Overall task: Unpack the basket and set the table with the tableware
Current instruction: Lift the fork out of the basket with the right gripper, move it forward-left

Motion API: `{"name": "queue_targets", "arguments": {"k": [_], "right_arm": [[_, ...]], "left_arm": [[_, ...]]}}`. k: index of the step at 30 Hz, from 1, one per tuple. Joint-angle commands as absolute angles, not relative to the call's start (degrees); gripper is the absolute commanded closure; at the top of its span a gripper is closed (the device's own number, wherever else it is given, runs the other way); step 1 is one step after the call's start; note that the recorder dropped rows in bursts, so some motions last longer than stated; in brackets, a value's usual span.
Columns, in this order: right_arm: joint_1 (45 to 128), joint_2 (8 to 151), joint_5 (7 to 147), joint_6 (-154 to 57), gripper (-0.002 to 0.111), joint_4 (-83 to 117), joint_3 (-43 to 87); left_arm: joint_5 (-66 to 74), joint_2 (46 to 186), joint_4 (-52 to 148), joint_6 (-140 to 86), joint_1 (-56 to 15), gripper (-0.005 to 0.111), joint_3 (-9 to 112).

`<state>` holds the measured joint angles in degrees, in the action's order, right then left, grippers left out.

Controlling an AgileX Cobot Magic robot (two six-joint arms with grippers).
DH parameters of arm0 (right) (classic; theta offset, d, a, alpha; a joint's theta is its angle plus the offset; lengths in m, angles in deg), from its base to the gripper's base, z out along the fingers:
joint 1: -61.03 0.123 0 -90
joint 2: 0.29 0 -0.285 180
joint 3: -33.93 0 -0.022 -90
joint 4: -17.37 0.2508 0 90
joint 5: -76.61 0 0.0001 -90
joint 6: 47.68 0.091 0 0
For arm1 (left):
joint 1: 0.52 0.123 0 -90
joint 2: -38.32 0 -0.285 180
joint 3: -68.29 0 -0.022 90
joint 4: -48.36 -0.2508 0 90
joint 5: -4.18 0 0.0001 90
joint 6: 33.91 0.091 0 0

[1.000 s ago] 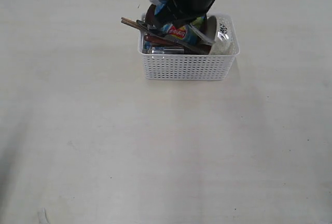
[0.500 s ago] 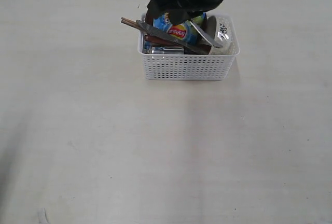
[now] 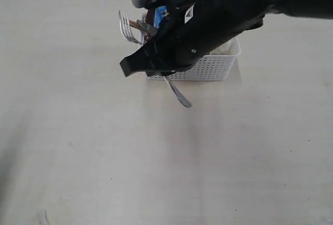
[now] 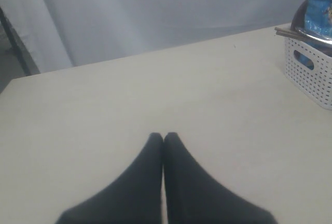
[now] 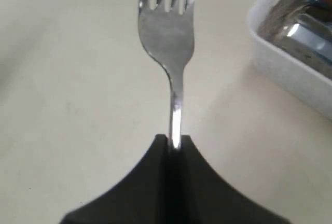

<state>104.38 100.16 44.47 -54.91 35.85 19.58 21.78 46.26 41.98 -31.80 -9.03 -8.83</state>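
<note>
My right gripper (image 3: 152, 58) is shut on the steel fork (image 3: 127, 28), held in the air over the table (image 3: 104, 147) by the white basket's (image 3: 213, 67) front left corner. The fork's handle end pokes out below the arm. In the right wrist view the fork (image 5: 168, 32) sticks straight out of the shut gripper (image 5: 175, 140), tines away from it. The arm hides most of the basket. Wooden chopsticks (image 3: 136, 24) and the blue chips bag (image 3: 160, 13) show at its left end. My left gripper (image 4: 163, 136) is shut on nothing, well above bare table.
The basket (image 4: 311, 73) stands off to one side in the left wrist view, with the chips bag (image 4: 319, 9) and chopsticks (image 4: 290, 33) over its rim. Steel pieces (image 5: 301, 27) lie inside the basket (image 5: 275, 63). A grey curtain hangs beyond the table's far edge.
My right gripper has lifted the fork out of the basket and swung it forward and left, in front of the basket. The arm now covers most of the basket.
</note>
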Motion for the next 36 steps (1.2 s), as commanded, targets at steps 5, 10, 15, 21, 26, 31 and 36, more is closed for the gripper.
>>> {"name": "queue_targets", "arguments": {"k": [5,10,15,21,26,31,36], "right_arm": [[109.2,102.9,54.4,-54.6,0.109,42.8,16.5],[109.2,107.7,57.1,-54.6,0.109,47.5,16.5],[109.2,110.2,59.3,-54.6,0.109,48.6,16.5],[109.2,111.2,61.4,-54.6,0.109,49.3,16.5],[109.2,111.2,61.6,-54.6,0.109,49.4,16.5],[109.2,112.9,62.2,-54.5,0.109,49.4,16.5],[109.2,115.0,64.2,-54.5,0.109,53.5,16.5]], "left_arm": [[21.3,46.1,42.2,-32.0,-8.7,0.107,-8.9],[21.3,46.1,42.2,-32.0,-8.7,0.107,-8.9],[21.3,46.1,42.2,-32.0,-8.7,0.107,-8.9],[21.3,46.1,42.2,-32.0,-8.7,0.107,-8.9],[21.3,46.1,42.2,-32.0,-8.7,0.107,-8.9],[21.3,46.1,42.2,-32.0,-8.7,0.107,-8.9],[21.3,46.1,42.2,-32.0,-8.7,0.107,-8.9]]}}
